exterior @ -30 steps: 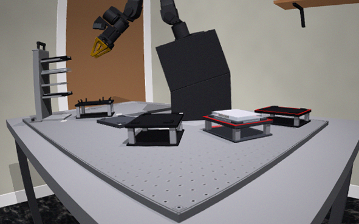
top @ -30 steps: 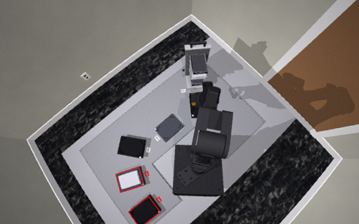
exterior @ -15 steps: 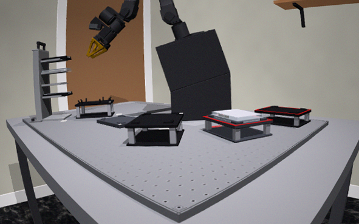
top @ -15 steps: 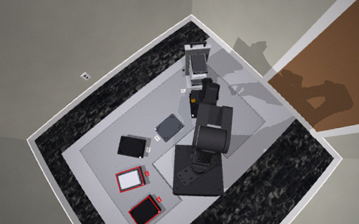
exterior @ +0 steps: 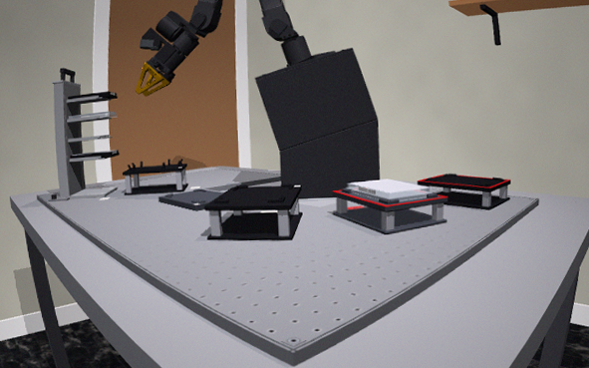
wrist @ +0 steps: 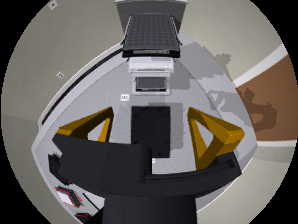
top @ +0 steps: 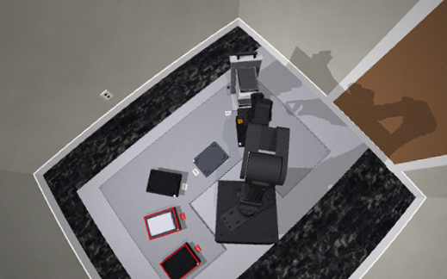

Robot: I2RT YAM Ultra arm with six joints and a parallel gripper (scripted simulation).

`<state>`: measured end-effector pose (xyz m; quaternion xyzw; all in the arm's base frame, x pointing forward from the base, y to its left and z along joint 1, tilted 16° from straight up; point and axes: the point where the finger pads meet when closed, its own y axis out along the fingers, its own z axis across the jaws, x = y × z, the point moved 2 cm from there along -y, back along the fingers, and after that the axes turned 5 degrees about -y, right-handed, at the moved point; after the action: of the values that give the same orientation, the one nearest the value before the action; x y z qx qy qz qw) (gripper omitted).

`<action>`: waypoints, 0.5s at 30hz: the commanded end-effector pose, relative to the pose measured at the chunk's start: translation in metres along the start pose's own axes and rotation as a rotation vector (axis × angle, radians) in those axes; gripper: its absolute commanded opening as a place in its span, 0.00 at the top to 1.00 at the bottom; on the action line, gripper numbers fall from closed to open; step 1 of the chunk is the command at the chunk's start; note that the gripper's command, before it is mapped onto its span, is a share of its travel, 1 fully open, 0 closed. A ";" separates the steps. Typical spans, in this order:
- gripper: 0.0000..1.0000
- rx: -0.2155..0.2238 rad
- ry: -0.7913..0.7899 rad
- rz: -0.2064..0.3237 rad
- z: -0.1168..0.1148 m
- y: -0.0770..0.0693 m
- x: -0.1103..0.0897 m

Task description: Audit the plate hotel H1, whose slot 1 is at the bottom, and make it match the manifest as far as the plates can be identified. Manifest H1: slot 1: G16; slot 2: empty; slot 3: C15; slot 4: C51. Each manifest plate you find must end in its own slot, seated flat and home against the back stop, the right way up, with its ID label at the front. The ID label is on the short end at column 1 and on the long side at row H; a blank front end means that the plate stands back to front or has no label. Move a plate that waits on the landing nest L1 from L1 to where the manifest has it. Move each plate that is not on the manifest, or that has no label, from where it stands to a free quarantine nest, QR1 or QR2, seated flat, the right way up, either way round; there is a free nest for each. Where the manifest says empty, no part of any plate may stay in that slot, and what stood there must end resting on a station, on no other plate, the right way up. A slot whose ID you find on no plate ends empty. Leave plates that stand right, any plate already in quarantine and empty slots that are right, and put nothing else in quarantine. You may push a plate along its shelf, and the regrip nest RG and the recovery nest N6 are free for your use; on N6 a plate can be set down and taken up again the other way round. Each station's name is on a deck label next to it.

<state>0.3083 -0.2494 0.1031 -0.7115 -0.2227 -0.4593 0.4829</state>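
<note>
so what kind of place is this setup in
Most likely a lab automation bench for handling microplates. A four-shelf plate hotel stands at the edge of a perforated deck, raised nests sit across it, two of them red-edged, and a single arm's open gripper hangs near the hotel.

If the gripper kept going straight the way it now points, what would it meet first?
Probably the dark raised nest in front of the hotel: the open gripper hangs above it, tilted steeply down, so depth and exact height remain uncertain.
</note>
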 end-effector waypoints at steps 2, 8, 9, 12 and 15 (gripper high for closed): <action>0.00 -0.004 -0.002 -0.014 -0.002 0.003 0.010; 0.00 -0.004 -0.002 -0.015 -0.002 0.008 0.015; 0.00 -0.004 -0.002 -0.015 -0.003 0.009 0.016; 0.00 -0.004 -0.002 -0.015 -0.003 0.012 0.019; 0.00 -0.004 -0.002 -0.015 -0.003 0.013 0.020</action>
<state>0.3237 -0.2578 0.1086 -0.7115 -0.2231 -0.4596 0.4824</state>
